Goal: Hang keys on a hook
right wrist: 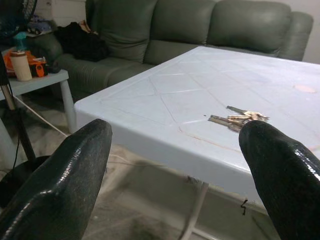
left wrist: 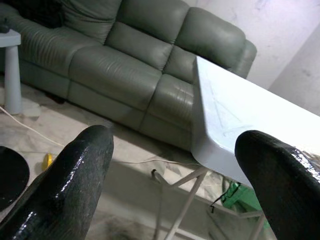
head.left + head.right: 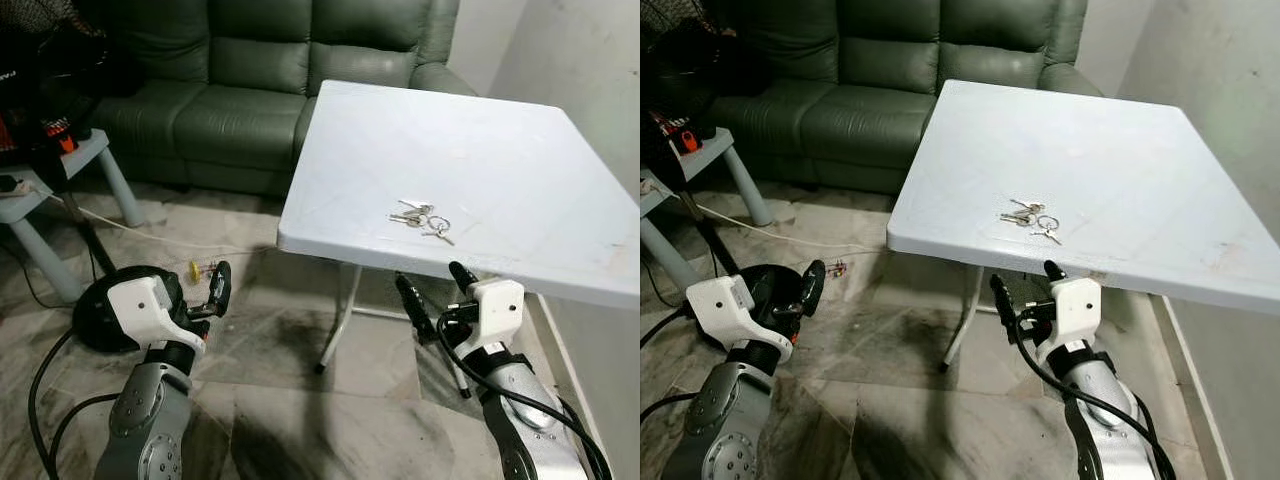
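Keys [image 3: 422, 220] untouched, right gripper [image 3: 436, 290] agape

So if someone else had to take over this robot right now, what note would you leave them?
Left gripper: open, holding nothing, above table height beside the white table.
Right gripper: open, holding nothing, just in front of the table's near edge, above table height.
Keys: lying in a bunch on the table near that edge, untouched.
Hook: I cannot see one from here.
Done: nothing yet.
Left: pick up the keys, find the hook, hang them.
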`<state>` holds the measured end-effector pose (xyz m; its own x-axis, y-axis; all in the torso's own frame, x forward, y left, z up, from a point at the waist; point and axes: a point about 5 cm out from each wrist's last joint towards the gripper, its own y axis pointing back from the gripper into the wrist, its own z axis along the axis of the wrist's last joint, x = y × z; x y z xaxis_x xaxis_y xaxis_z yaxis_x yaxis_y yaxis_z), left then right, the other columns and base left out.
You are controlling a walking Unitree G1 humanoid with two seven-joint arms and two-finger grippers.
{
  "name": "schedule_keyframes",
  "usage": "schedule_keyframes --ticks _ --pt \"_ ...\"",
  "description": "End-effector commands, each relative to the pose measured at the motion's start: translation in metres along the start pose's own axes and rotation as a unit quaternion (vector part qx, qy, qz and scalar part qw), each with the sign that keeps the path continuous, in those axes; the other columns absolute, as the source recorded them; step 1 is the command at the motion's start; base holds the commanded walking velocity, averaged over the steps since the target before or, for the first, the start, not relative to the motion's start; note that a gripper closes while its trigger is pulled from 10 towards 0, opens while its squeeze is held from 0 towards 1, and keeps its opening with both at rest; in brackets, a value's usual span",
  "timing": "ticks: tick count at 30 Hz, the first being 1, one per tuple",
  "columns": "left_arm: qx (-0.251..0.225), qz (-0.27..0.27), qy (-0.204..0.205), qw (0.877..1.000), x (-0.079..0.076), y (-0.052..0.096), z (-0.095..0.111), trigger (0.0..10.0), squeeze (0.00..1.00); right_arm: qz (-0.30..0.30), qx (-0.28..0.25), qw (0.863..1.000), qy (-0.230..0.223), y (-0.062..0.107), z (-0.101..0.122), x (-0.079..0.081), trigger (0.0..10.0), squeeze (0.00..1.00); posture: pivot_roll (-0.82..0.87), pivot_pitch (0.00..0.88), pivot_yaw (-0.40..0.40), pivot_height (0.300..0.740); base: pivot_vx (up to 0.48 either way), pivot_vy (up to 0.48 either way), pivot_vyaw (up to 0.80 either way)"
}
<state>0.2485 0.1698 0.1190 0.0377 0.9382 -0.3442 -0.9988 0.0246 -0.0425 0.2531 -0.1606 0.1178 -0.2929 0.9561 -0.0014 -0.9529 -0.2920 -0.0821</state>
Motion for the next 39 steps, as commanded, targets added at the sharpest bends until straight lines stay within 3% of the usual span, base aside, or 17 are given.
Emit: schedule_keyframes --ticks 1,33,39 --pt "0.001 -0.002 -0.001 1.0 -0.002 -0.0015 0.0007 10.0 0.0 -0.003 -0.007 1.0 -0.001 0.0002 0.0039 -0.001 10.0 0.0 0.02 0.002 -0.054 0.732 0.409 0.0 0.0" --pt "0.003 -0.006 0.005 1.0 -0.0049 -0.0029 0.0004 10.0 0.0 -0.001 -0.008 1.0 -0.002 0.0 0.0033 0.0009 10.0 0.0 0.02 0.0 -0.05 0.732 0.406 0.0 0.0" --pt "0.005 0.0 0.001 1.0 -0.0072 -0.002 -0.0019 10.0 0.0 0.001 -0.003 1.0 -0.003 0.0016 0.0025 0.0008 10.0 0.0 0.02 0.0 -0.052 0.732 0.0 0.0 0.0"
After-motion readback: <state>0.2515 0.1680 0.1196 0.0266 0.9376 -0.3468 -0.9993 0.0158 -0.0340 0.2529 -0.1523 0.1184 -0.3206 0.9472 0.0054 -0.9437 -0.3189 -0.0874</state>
